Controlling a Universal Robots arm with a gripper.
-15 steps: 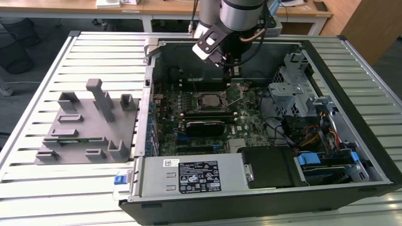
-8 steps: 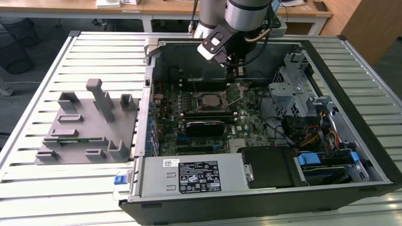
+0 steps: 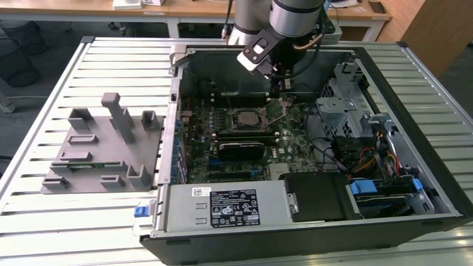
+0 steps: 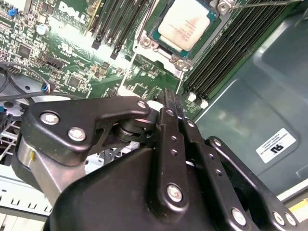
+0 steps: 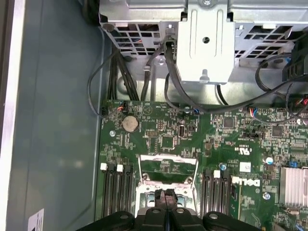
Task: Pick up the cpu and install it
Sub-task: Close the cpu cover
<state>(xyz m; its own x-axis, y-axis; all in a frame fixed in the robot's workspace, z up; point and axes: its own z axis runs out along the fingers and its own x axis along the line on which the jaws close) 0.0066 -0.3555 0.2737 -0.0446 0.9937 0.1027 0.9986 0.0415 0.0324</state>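
The cpu (image 4: 186, 23), a small square chip with a silvery-white top, lies flat in the motherboard socket (image 3: 247, 117) inside the open computer case. My gripper (image 4: 169, 94) hangs over the board beside the socket, on the side toward the case's back wall, and holds nothing. Its two black fingers are pressed together, as the first wrist view shows at the gripper (image 5: 165, 194). In the exterior view the gripper (image 3: 284, 94) sits just to the right of and behind the socket. A metal frame (image 5: 167, 158) stands open in front of the fingertips.
Black memory slots (image 4: 226, 53) flank the socket. A metal drive cage (image 3: 342, 105) and cable bundles (image 3: 362, 160) fill the case's right side in the exterior view. A grey plastic fixture (image 3: 96, 149) stands on the slatted table (image 3: 44, 221) to the case's left.
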